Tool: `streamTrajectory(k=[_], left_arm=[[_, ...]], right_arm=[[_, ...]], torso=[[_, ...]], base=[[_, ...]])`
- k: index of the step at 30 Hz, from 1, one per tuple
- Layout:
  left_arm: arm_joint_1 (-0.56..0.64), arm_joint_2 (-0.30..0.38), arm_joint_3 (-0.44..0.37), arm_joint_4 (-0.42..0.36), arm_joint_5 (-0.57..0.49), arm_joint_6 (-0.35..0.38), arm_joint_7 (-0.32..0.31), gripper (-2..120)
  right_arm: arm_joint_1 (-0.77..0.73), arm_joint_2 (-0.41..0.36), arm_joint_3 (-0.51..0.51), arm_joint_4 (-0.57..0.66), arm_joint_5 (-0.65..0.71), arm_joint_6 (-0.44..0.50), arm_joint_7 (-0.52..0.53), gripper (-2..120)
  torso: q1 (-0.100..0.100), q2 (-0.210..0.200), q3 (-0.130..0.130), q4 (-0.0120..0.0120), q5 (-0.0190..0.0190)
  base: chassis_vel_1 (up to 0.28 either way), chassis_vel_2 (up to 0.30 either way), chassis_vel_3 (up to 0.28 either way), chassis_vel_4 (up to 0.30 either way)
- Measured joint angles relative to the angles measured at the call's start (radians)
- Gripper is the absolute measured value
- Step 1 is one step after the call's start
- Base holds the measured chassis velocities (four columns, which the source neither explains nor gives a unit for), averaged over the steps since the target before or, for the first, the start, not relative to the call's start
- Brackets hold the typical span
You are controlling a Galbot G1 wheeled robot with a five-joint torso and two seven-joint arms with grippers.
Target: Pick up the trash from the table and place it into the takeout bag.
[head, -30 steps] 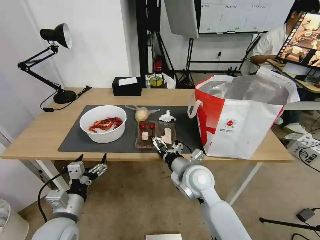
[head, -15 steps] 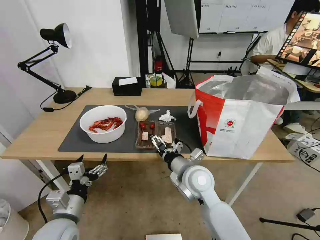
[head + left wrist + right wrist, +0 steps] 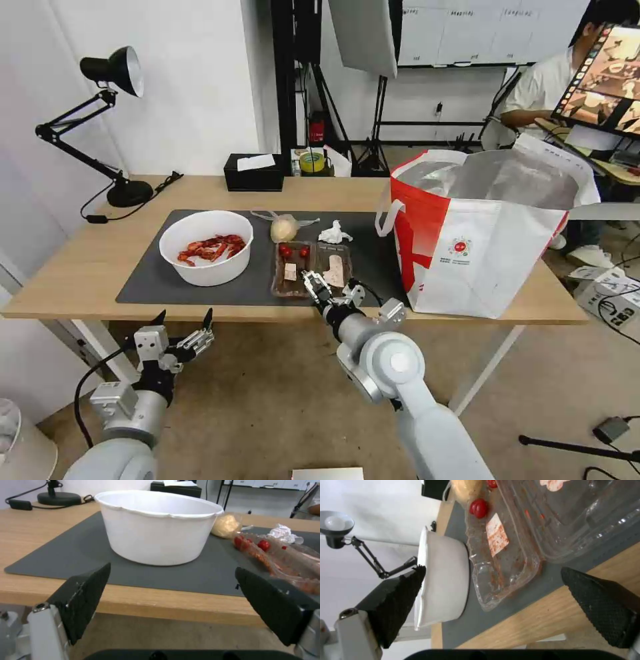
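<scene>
My right gripper (image 3: 319, 287) sits at the near edge of the grey mat (image 3: 147, 277), jaws spread, over the near ends of the two clear trays (image 3: 311, 268); my gripper hides part of the right one's. The trays lie side by side, long axes running near to far. The takeout bag (image 3: 487, 233) stands open to their right; the writing under its red round logo (image 3: 459, 247) is illegible. My left gripper (image 3: 181, 328) hangs spread just off the table's near edge, near the white bowl (image 3: 206, 247).

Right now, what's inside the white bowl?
In the head view, red crayfish shells lie in the white bowl. The bowl's bottom under the shells is covered; from the left wrist view its wall hides the contents.
</scene>
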Motion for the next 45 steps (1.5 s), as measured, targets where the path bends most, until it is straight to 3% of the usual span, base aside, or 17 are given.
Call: streamTrajectory(k=[19, 45], left_arm=[[0.011, -0.002, -0.003, -0.003, 0.002, 0.0, 0.0, 100], [0.023, -0.013, 0.001, -0.006, 0.016, -0.004, 0.001, 100]], right_arm=[[-0.007, 0.011, 0.015, 0.008, 0.01, 0.017, 0.05, 100], [0.003, 0.014, 0.023, -0.011, 0.011, 0.028, 0.04, 100]], torso=[[0.0, 0.0, 0.0, -0.0001, 0.0], [0.0, 0.0, 0.0, -0.0001, 0.0]], base=[[0.0, 0.0, 0.0, 0.0], [0.0, 0.0, 0.0, 0.0]])
